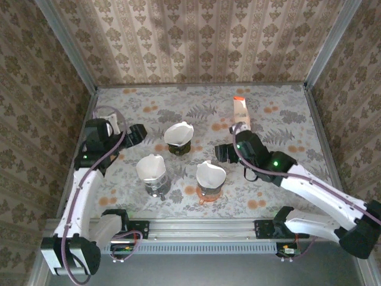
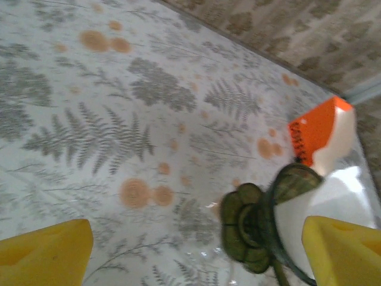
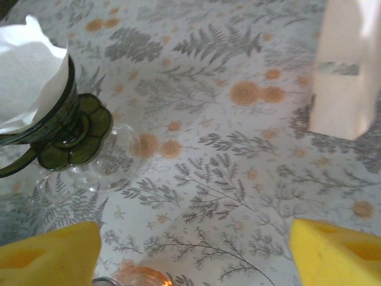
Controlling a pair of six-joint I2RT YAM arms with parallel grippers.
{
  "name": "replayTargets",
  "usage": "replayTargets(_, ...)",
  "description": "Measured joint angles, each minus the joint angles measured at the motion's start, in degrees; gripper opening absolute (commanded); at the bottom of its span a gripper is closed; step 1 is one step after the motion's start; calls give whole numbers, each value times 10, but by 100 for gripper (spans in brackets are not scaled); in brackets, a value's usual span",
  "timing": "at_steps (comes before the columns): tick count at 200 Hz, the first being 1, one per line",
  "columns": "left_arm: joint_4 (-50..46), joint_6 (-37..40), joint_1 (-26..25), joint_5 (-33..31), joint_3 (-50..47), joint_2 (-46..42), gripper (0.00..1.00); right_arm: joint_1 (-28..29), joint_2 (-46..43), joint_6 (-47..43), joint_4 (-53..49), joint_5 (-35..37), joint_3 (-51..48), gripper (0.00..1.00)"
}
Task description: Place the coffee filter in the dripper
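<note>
Spongy yellow pads (image 3: 47,253) on left gripper (image 2: 196,253) and right gripper (image 3: 193,253) gape wide, empty, near a paper-lined, scalloped green dripper (image 3: 65,119).

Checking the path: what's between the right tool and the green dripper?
Nothing, just bare floral cloth between the right tool and the green dripper. It is clearest in the top view, and the right wrist view agrees.

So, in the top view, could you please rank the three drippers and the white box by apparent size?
1. Left dripper and right dripper: alike, no ranking.
2. Far dripper: slightly smaller, though it sits farther away.
3. White box: smallest.
</note>
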Motion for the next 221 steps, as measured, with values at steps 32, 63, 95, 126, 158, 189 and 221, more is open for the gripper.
replayTargets(32,-3,19,-37,31,40,34,84,-11,97,-27,15,-93,74,64)
replayTargets(63,-13,37,-62,39,47,47,80,-11,173,-44,21,-137,144,58)
replayTargets(95,-34,57,-95,33,61,66,78,-11,250,-59,13,-146,222,52)
replayTargets(126,-44,74,-118,24,84,87,76,-11,295,-68,-4,-143,265,45)
replayTargets(158,-45,82,-127,18,96,108,73,-11,325,-73,-20,-137,292,32)
replayTargets(189,-49,89,-138,15,99,127,71,-5,337,-80,-29,-124,301,21)
replayTargets(221,-66,98,-153,0,123,152,71,5,348,-88,-40,-102,315,17)
